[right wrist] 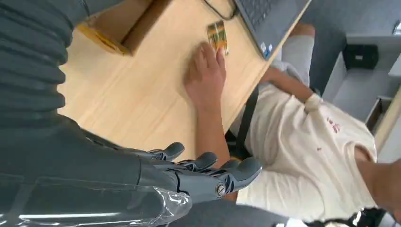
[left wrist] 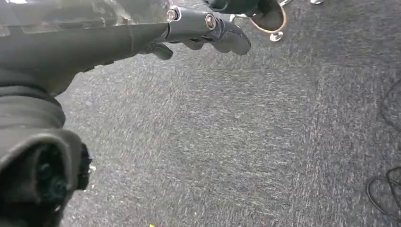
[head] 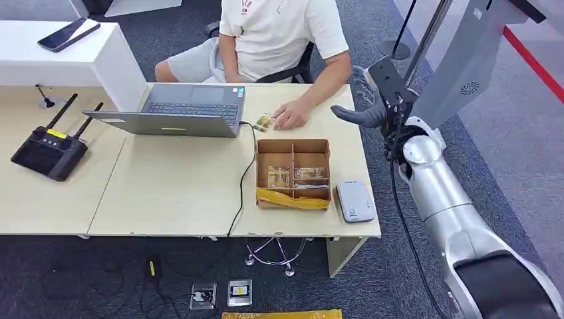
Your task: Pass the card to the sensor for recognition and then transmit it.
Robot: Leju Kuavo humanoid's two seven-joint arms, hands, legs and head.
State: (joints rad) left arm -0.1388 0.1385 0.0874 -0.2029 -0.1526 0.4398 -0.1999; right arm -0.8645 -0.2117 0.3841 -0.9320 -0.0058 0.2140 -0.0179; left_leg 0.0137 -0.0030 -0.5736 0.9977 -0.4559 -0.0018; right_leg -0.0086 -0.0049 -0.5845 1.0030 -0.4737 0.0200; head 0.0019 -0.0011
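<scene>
the card [head: 264, 121] was seen lying flat on the table [head: 173, 186], just beyond the far edge of the cardboard box [head: 293, 173], with a person's hand [head: 291, 114] resting at its side, fingertips touching it or nearly so. the right hand [head: 370, 100] was held raised past the box's far right corner, fingers spread and holding nothing, the card well apart from them toward the laptop [head: 189, 109]. the card's long axis could not be told. the left hand [left wrist: 208, 28] was hanging over the floor, fingers loosely extended and holding nothing, so the right was judged nearer. the sensor [head: 354, 201] was lying just right of the box.
</scene>
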